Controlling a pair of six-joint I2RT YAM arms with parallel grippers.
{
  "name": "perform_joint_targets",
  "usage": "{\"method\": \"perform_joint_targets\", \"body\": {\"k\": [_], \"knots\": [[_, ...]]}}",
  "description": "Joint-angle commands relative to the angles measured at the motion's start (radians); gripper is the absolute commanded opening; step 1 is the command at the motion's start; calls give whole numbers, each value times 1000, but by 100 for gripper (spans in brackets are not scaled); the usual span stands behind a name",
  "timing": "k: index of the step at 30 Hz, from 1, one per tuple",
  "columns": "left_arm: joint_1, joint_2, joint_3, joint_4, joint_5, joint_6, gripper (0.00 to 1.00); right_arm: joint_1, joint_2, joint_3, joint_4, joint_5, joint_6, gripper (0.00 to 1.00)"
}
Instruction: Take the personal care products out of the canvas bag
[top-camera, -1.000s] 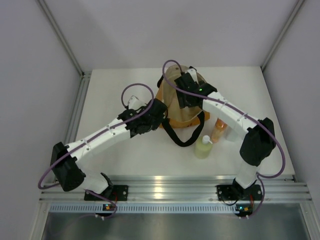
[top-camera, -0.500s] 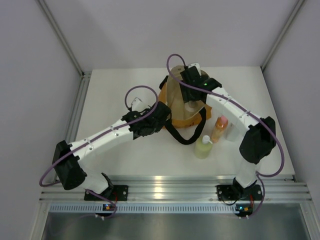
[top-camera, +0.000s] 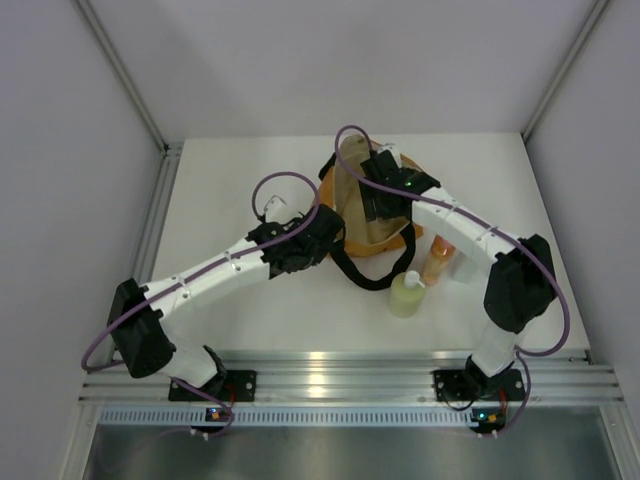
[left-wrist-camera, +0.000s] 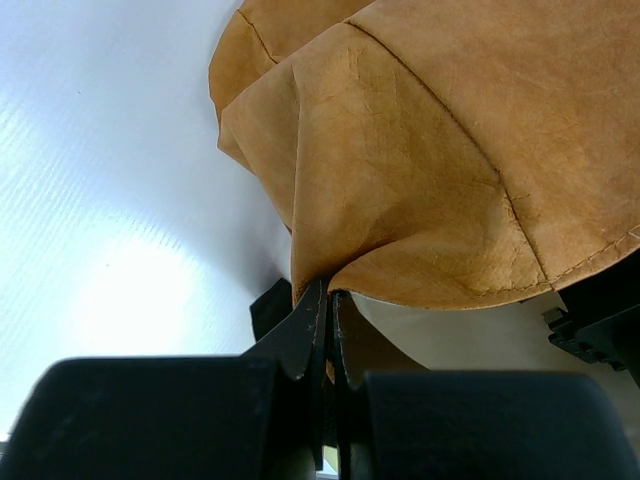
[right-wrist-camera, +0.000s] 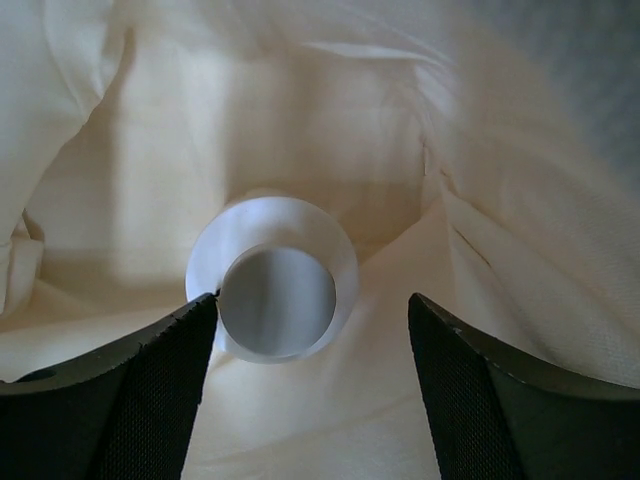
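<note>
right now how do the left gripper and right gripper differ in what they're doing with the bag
The left gripper is shut, pinching the canvas bag's edge from outside; the right gripper is open and sits inside the bag. The left gripper holds fabric; the right gripper holds nothing, its fingers flanking the cream jar without closing on it. Both are engaged with the same bag.

You count one bag (top-camera: 350, 205), one jar (right-wrist-camera: 275, 290) inside it, and on the bench (top-camera: 230, 180) one green pump bottle (top-camera: 405, 297), one orange bottle (top-camera: 437, 258) and one whitish bottle.
</note>
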Motion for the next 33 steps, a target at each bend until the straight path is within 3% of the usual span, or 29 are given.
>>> {"method": "perform_joint_targets", "body": {"k": [1, 17, 33], "knots": [[-5, 20, 14, 0, -18, 16, 0, 8, 9, -46, -26, -46, 9, 75], [-5, 20, 17, -1, -18, 22, 0, 5, 8, 55, 0, 38, -35, 72], [-5, 35, 16, -1, -19, 40, 0, 15, -25, -6, 48, -66, -152, 82]]}}
